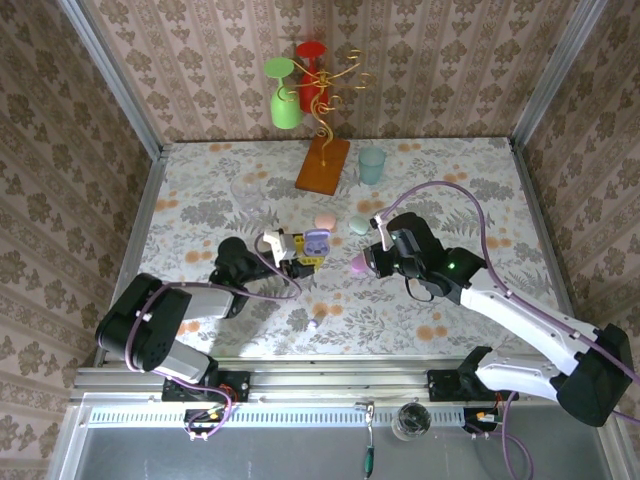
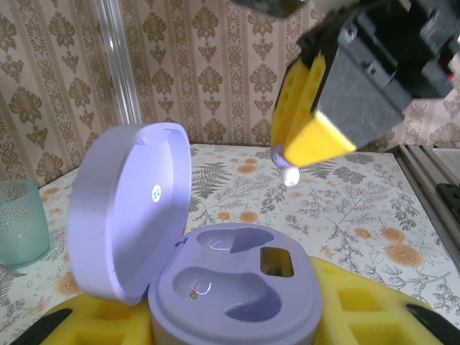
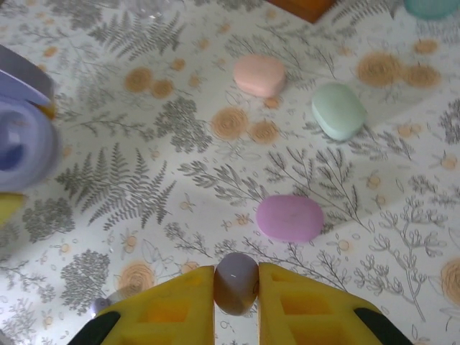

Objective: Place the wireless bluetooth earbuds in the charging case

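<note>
The left gripper [image 1: 297,253] is clamped on the base of the open purple case [image 2: 237,287]. Its lid stands up and both moulded wells are empty. A small pale thing [image 1: 312,324] lies on the tablecloth in front of it, perhaps a second bud, but it is too small to tell. Further right, the right gripper [image 3: 236,267] pinches a purple earbud [image 3: 236,286] between its yellow pads, in the air, near the open case and above the tablecloth. The bud looks very light, hard and glossy, so it could easily squirt out or twist. A gentle pinch across its widest part, as here, seems right. To the right lie three closed cases, purple [image 3: 290,218], pink [image 3: 260,75] and green [image 3: 338,111].
</note>
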